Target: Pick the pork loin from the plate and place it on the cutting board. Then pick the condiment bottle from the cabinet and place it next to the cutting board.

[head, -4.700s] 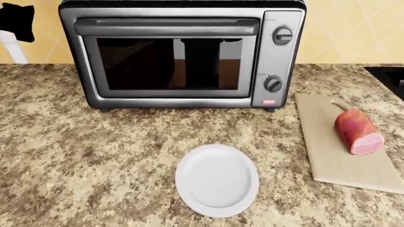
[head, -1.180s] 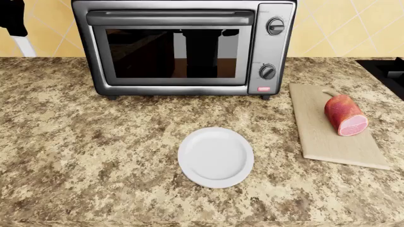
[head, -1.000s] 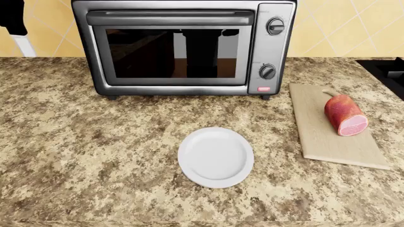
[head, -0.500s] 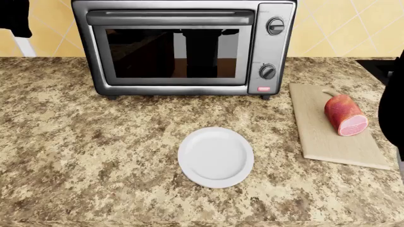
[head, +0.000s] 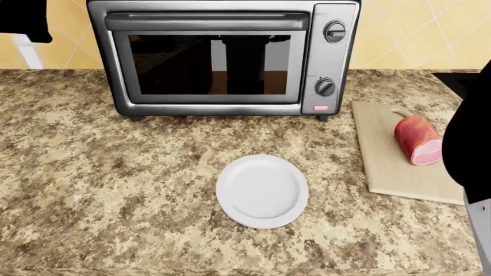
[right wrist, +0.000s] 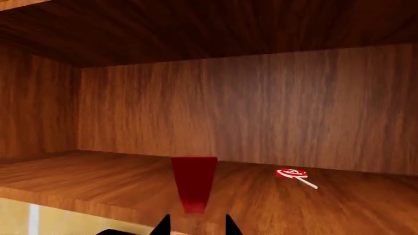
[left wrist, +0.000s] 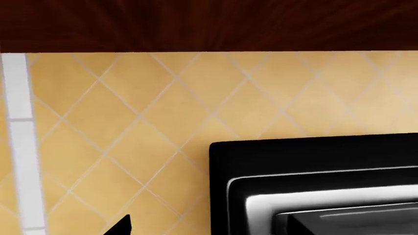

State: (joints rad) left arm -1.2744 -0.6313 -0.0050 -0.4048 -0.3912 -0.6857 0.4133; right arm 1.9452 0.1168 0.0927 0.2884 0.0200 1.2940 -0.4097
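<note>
Pink pork loin (head: 418, 145) on cutting board (head: 392, 167); no legible writing

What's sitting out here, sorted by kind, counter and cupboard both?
Appliances: 1, silver toaster oven
Food: 2, pink-red pork loin, red-and-white lollipop
Kitchenware: 2, round white plate, tan wooden cutting board
Bottles: 1, red-topped condiment bottle
Total: 6

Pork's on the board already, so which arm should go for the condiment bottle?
Right. Its claw already faces the cabinet shelf, with the condiment bottle's red top just ahead. The left wrist camera shows tiled wall, the toaster oven and the dark wooden cabinet above.
</note>
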